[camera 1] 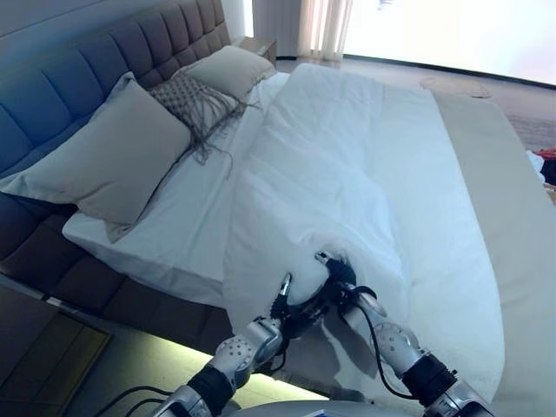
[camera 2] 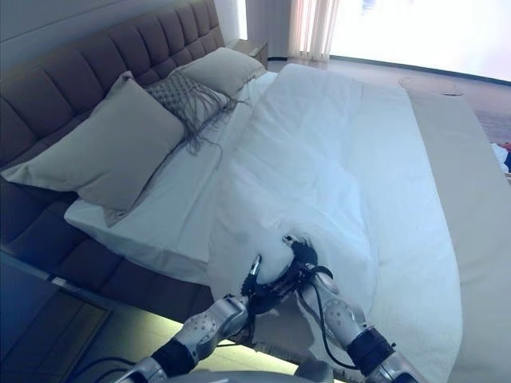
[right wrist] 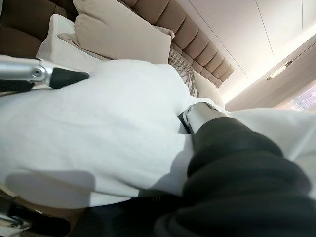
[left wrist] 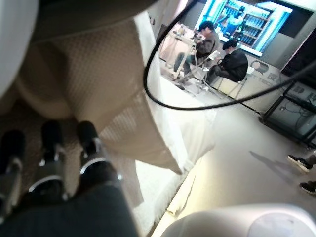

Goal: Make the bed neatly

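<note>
White duvet (camera 1: 347, 174) spread over the bed (camera 1: 512, 217), its near corner bunched at the bed's edge; both hands meet at that corner. Left hand (camera 1: 282, 300) under the fold, fingers (left wrist: 89, 143) spread open below the cloth, not yet gripping it; right hand (camera 1: 339, 271) pressed into the same bunch, fingers buried in the fabric, grip cannot tell. Two large beige pillows (camera 1: 104, 165) and a patterned fringed cushion (camera 1: 195, 100) against the tufted headboard (camera 1: 78, 78).
</note>
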Motion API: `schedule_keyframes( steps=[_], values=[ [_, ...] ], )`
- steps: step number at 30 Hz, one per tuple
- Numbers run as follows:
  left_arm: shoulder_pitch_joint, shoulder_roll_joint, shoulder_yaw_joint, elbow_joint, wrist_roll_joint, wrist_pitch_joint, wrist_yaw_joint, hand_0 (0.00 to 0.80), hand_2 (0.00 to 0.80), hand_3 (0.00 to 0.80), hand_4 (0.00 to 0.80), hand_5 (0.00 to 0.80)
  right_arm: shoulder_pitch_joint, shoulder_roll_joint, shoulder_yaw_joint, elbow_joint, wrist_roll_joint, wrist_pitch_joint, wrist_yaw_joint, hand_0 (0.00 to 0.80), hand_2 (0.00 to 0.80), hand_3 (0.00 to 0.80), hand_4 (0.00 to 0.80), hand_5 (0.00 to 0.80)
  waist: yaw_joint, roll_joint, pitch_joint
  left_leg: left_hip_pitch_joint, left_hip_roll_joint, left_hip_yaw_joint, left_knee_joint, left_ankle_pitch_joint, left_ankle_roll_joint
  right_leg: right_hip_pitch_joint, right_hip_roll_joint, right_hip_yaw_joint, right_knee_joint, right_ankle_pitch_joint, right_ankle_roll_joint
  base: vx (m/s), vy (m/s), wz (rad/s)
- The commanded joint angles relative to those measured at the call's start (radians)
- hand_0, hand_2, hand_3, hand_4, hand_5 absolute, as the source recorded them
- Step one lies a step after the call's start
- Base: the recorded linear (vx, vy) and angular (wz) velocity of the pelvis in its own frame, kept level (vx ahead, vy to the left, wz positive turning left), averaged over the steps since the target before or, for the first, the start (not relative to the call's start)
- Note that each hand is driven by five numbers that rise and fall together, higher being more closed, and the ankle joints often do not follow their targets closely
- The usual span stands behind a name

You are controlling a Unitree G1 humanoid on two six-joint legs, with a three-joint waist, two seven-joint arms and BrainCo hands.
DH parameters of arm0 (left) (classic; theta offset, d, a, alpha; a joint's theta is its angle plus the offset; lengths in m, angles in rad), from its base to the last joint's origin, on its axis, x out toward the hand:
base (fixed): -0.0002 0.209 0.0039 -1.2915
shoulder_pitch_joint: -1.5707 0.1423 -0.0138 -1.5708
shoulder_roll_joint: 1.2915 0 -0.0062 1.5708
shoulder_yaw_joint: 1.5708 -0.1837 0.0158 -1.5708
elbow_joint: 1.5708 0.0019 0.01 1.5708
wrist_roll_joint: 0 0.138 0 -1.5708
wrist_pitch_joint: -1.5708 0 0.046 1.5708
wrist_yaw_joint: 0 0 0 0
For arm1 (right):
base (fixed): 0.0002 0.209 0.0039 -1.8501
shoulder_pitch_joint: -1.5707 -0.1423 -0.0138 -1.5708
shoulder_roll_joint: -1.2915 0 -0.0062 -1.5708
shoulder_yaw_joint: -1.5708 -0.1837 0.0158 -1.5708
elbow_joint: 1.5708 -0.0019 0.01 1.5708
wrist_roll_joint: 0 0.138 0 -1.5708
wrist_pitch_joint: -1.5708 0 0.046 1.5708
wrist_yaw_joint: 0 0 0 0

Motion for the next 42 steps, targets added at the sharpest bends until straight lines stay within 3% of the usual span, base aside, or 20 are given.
schedule_keyframes(
  steps=[1, 4, 5, 6, 7, 22, 31, 32, 33, 34, 42],
  values=[
    [-0.116, -0.071, 0.004, 0.052, -0.031, -0.007, -0.021, 0.000, 0.000, 0.000, 0.000, 0.000, -0.065, 0.048, -0.034, -0.129, -0.010, -0.014, 0.066, 0.800, 0.800, 0.800, 0.800, 0.800, 0.011, -0.033, -0.060, -0.057, 0.061, 0.013, 0.054, 0.071, 0.043, -0.034, -0.074, -0.010, -0.017, 0.101, 0.023, 0.000, 0.000, 0.00],
    [-0.122, -0.080, 0.014, 0.059, -0.031, -0.020, -0.028, 0.000, 0.000, 0.000, 0.000, 0.000, -0.061, 0.050, -0.029, -0.128, -0.011, -0.009, 0.073, 0.800, 0.800, 0.800, 0.800, 0.800, 0.006, -0.034, -0.065, -0.050, 0.062, 0.021, 0.047, 0.076, 0.043, -0.030, -0.072, -0.010, -0.019, 0.102, 0.023, 0.020, 0.010, -0.05],
    [-0.127, -0.080, 0.016, 0.057, -0.031, -0.024, -0.022, 0.282, 0.282, 0.282, 0.282, 0.282, -0.060, 0.051, -0.026, -0.129, -0.011, -0.009, 0.073, 0.800, 0.800, 0.800, 0.800, 0.800, 0.005, -0.034, -0.066, -0.048, 0.062, 0.023, 0.044, 0.078, 0.043, -0.028, -0.072, -0.011, -0.020, 0.102, 0.023, 0.020, 0.012, -0.08],
    [-0.134, -0.082, 0.019, 0.058, -0.031, -0.030, -0.019, 0.690, 0.690, 0.690, 0.690, 0.690, -0.060, 0.052, -0.024, -0.130, -0.011, -0.006, 0.071, 0.800, 0.800, 0.800, 0.800, 0.800, 0.004, -0.034, -0.068, -0.045, 0.062, 0.026, 0.042, 0.080, 0.043, -0.026, -0.072, -0.011, -0.020, 0.102, 0.023, 0.020, 0.014, -0.09],
    [-0.139, -0.081, 0.019, 0.055, -0.031, -0.039, -0.016, 0.800, 0.800, 0.800, 0.800, 0.800, -0.061, 0.052, -0.021, -0.131, -0.010, -0.004, 0.070, 0.800, 0.800, 0.800, 0.800, 0.800, 0.003, -0.034, -0.069, -0.043, 0.061, 0.027, 0.040, 0.081, 0.042, -0.025, -0.072, -0.011, -0.020, 0.103, 0.023, 0.018, 0.015, -0.07],
    [-0.159, -0.076, 0.074, 0.056, -0.031, -0.046, 0.024, 0.800, 0.800, 0.800, 0.800, 0.800, -0.052, 0.064, -0.016, -0.123, -0.004, 0.008, 0.077, 0.800, 0.800, 0.800, 0.800, 0.800, 0.000, -0.026, -0.089, -0.009, 0.059, 0.041, 0.012, 0.090, 0.048, 0.002, -0.074, -0.022, -0.032, 0.104, 0.023, 0.000, 0.000, 0.00],
    [-0.157, -0.015, 0.118, 0.040, 0.012, -0.055, 0.029, 0.800, 0.800, 0.800, 0.800, 0.800, -0.019, 0.053, -0.022, -0.119, -0.015, 0.012, 0.140, 0.800, 0.800, 0.800, 0.800, 0.800, 0.004, -0.019, -0.104, 0.006, 0.060, 0.044, -0.038, 0.109, 0.054, 0.010, -0.066, -0.028, -0.051, 0.103, 0.023, -0.049, 0.007, -0.03],
    [-0.153, -0.008, 0.132, 0.041, 0.033, -0.057, 0.032, 0.800, 0.800, 0.800, 0.800, 0.800, -0.015, 0.049, -0.024, -0.118, -0.015, 0.021, 0.155, 0.602, 0.602, 0.602, 0.602, 0.602, 0.004, -0.018, -0.104, 0.009, 0.059, 0.044, -0.042, 0.110, 0.055, 0.011, -0.064, -0.026, -0.052, 0.102, 0.023, -0.063, -0.001, -0.09],
    [-0.150, 0.000, 0.145, 0.041, 0.048, -0.056, 0.035, 0.800, 0.800, 0.800, 0.800, 0.800, -0.010, 0.045, -0.024, -0.119, -0.016, 0.030, 0.165, 0.144, 0.144, 0.144, 0.144, 0.144, 0.003, -0.017, -0.106, 0.011, 0.059, 0.045, -0.045, 0.112, 0.056, 0.012, -0.062, -0.023, -0.054, 0.101, 0.023, -0.063, 0.000, -0.08],
    [-0.146, 0.008, 0.165, 0.042, 0.073, -0.057, 0.041, 0.800, 0.800, 0.800, 0.800, 0.800, -0.002, 0.040, -0.023, -0.119, -0.016, 0.041, 0.179, 0.000, 0.000, 0.000, 0.000, 0.000, 0.003, -0.016, -0.107, 0.014, 0.058, 0.047, -0.049, 0.113, 0.056, 0.014, -0.060, -0.022, -0.056, 0.100, 0.023, -0.058, 0.002, -0.06],
    [-0.138, 0.069, 0.297, 0.061, 0.200, -0.049, 0.045, 0.800, 0.800, 0.800, 0.800, 0.800, 0.092, -0.018, -0.055, -0.077, -0.026, 0.086, 0.267, 0.000, 0.000, 0.000, 0.000, 0.000, -0.017, -0.006, -0.107, 0.031, 0.057, 0.065, -0.068, 0.122, 0.062, 0.017, -0.050, -0.009, -0.060, 0.096, 0.018, -0.060, -0.003, -0.08]
  ],
)
